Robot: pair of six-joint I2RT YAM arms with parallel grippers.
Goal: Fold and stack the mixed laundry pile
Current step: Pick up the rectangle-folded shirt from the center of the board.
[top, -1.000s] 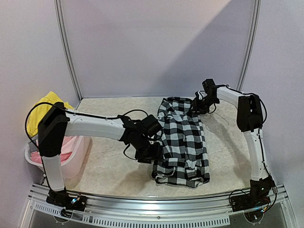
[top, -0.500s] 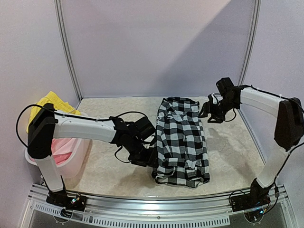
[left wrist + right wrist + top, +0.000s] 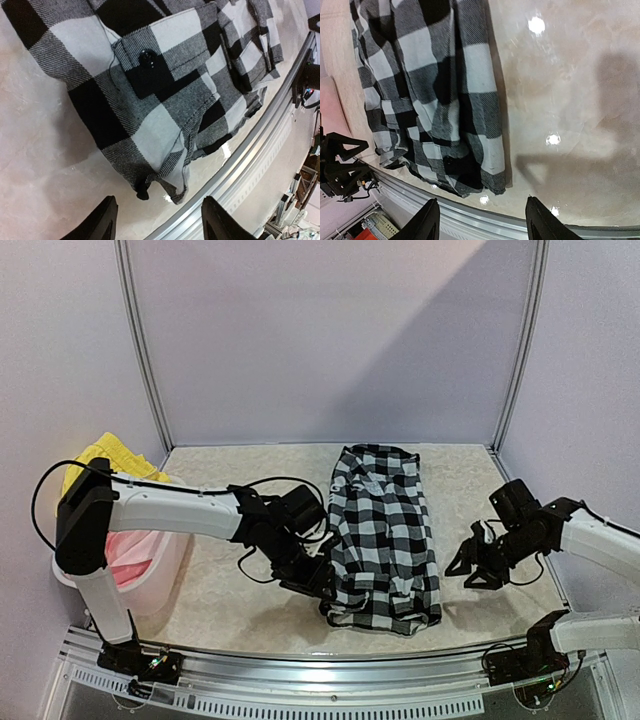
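Top external: left tool (image 3: 318, 580) and right tool (image 3: 466, 577) gape empty flanking checked shirt (image 3: 385, 530); basket (image 3: 165, 570) far left.

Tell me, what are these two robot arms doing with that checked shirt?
They are folding laundry. The checked shirt lies folded into a long strip on the table. The left gripper hovers open at its near left corner; the right gripper hangs open beside it, holding nothing. More garments wait in the basket.
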